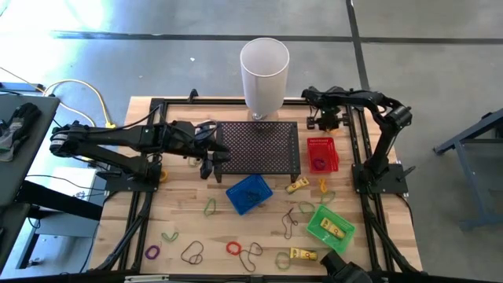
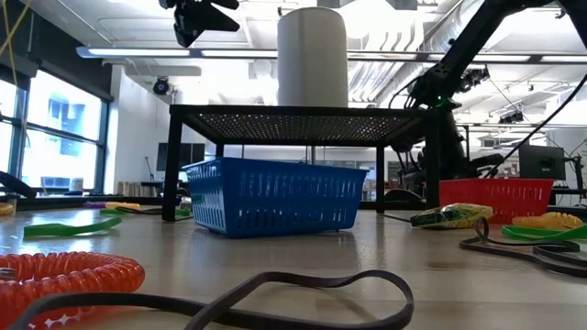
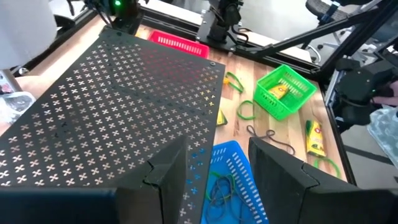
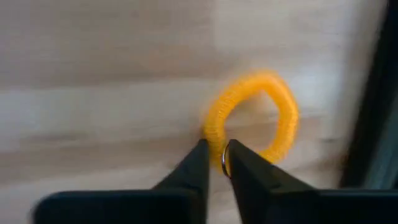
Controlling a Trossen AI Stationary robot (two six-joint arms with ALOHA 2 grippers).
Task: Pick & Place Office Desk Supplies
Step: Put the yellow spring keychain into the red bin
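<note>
Nearest the right wrist camera, right gripper [image 4: 217, 157] fingers pinch the yellow coil band [image 4: 252, 118] at its rim, frame centre on the worktop [image 4: 93, 93]; light, springy, probably slippery. Left gripper [image 3: 214, 171] hangs released

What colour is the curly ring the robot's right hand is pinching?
Yellow. The right hand is shut on the curly ring; the right wrist view shows it best.

A yellow coiled loop [image 4: 252, 118] lies on the wooden table [image 4: 93, 87] just ahead of the right gripper [image 4: 216, 158], its near rim between the nearly closed fingertips [image 4: 200, 155]
</note>
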